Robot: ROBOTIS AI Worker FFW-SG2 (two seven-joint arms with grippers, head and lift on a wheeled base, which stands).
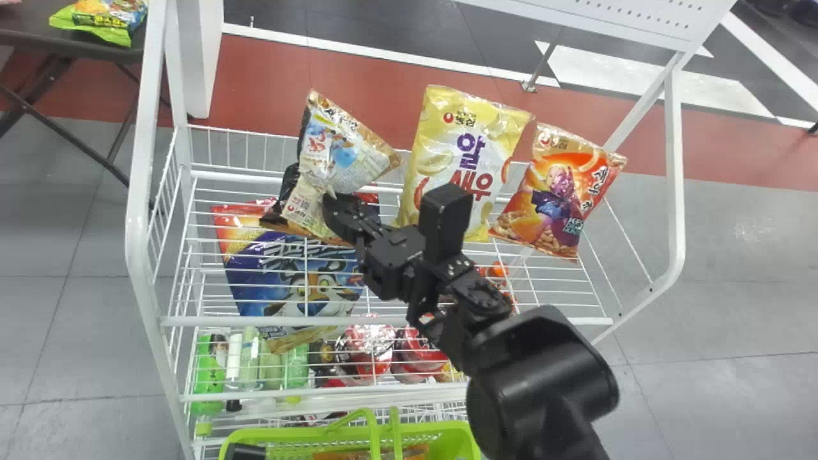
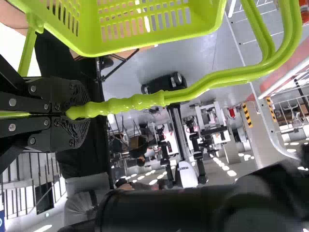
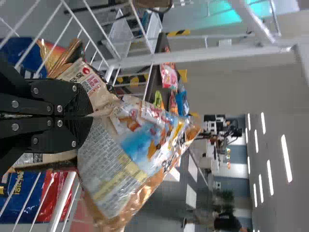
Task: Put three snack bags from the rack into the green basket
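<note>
Over the left part of the rack's top shelf, my right gripper (image 1: pixel 332 207) is shut on a brown and white snack bag (image 1: pixel 339 150), pinched at its middle. In the right wrist view, the fingertips of my right gripper (image 3: pixel 91 116) press together on the creased bag (image 3: pixel 130 154). A yellow bag (image 1: pixel 463 153) and an orange bag (image 1: pixel 559 191) stand to its right. The green basket (image 1: pixel 287 437), an orange packet (image 1: pixel 364 455) inside, is at the bottom edge. My left gripper (image 2: pixel 72 113) is shut on the basket's handle (image 2: pixel 140 101), below the basket body (image 2: pixel 145 46).
The white wire rack (image 1: pixel 383 321) has tall side frames. A large blue bag (image 1: pixel 287 275) lies behind its front wires, with green bottles (image 1: pixel 208 377) and red packages (image 1: pixel 370 348) lower down. A dark table (image 1: pixel 64 45) with a bag on it stands at the far left.
</note>
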